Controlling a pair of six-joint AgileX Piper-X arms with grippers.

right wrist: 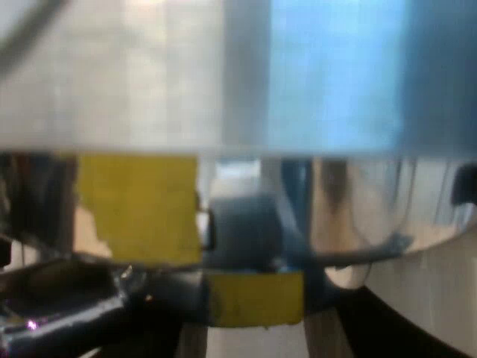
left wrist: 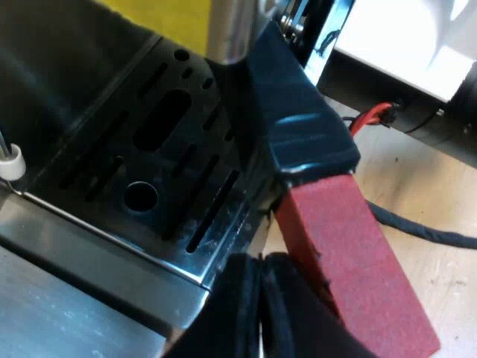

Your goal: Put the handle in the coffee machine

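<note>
The holder's dark handle (left wrist: 294, 112) slants down from the machine's front over the drip tray (left wrist: 160, 160) and ends in its red end (left wrist: 350, 261). The metal part of the holder (left wrist: 235, 26) sits up under the machine beside a yellow patch (left wrist: 160, 22). My left gripper (left wrist: 261, 313) is shut, its black fingers pressed together right against the red end with nothing between them. My right gripper (right wrist: 238, 335) hangs very close to the machine's shiny metal (right wrist: 223, 74). There a yellow patch (right wrist: 138, 205) and a grey round part (right wrist: 242, 227) show.
The slotted black drip tray has a steel rim (left wrist: 97, 239) facing the left arm. Beyond the handle lies a pale wooden tabletop (left wrist: 425, 201) with a black cable (left wrist: 425, 231) and a red wire (left wrist: 369, 115) near a dark box.
</note>
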